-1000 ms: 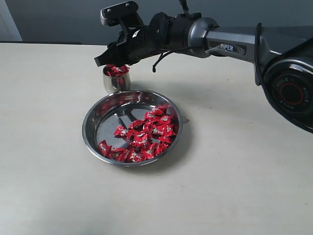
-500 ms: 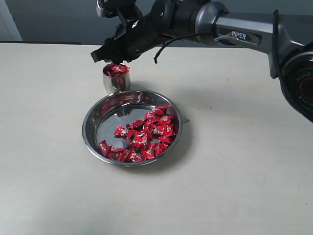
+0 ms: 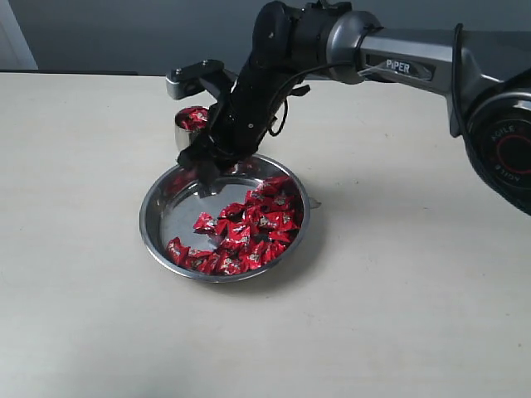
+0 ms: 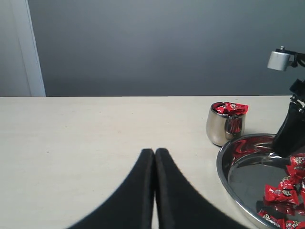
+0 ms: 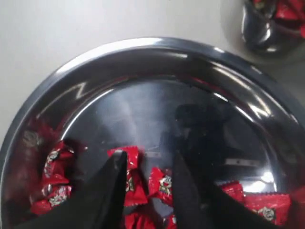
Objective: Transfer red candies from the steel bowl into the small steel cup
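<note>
count: one wide shallow steel bowl (image 3: 149,217), one small round steel cup (image 4: 221,125), about two dozen red crinkle-wrapped candies (image 3: 249,234) heaped in bowl, several more in cup | place: bowl mid-table, cup just beside its far rim | right gripper (image 5: 148,160): jaws parted, empty, several candies beneath the gap | left gripper (image 4: 155,151): jaws pressed together, empty

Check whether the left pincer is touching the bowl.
Apart. The left wrist view shows a strip of table between the shut left pincer and the bowl.
</note>
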Motion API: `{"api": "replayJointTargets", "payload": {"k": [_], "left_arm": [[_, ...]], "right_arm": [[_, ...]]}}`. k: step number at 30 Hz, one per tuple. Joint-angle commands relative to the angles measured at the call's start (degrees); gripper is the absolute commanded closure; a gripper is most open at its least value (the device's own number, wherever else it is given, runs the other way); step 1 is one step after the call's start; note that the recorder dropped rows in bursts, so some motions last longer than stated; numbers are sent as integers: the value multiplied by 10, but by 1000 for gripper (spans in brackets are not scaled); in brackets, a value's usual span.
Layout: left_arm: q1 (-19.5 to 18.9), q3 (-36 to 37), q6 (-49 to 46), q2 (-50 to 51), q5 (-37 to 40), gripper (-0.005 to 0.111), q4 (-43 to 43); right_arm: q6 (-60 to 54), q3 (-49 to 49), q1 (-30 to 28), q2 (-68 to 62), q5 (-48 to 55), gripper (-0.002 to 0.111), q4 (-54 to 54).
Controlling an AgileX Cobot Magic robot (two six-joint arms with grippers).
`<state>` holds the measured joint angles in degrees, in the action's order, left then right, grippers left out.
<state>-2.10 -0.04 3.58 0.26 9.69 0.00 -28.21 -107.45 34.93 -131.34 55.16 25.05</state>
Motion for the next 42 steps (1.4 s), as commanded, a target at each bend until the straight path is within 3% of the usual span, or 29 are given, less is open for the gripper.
{"api": "replayJointTargets", "payload": {"k": [1,38,40,42], "left_arm": [[-1,0,2,-3,-3,106,0],[-1,0,2,-3,-5,106,0],[-1,0,2,-3,-5,106,0],[-1,0,2,-3,-5,106,0]], "right_arm": [[-4,-3,-2,-16,24,76,-22],[-2,-3,-2,-62,42,75,-42],[-2,-3,-2,-62,36,80,-42],[-2,-3,-2,-60,23,97,-42]]}}
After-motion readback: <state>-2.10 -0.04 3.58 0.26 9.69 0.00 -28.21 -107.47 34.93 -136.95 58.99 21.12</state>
